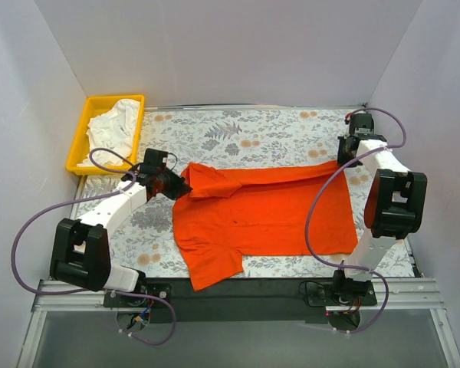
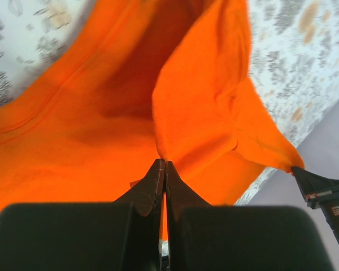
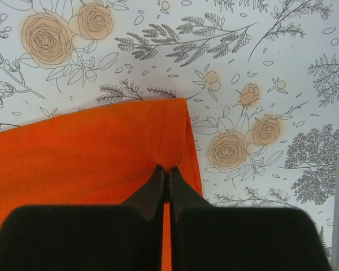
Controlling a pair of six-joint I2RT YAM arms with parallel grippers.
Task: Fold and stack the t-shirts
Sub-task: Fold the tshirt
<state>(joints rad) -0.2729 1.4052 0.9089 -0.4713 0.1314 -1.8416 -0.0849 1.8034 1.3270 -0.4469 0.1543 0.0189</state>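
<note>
Nothing can be read (one tiny label is too blurred).

My left arm and right arm are white shells with blocky black joint housings, rising from the black base rail. A purple cable loops out from that rail along each arm. On both wrists my fingers are matte black, tapering to thin tips
</note>
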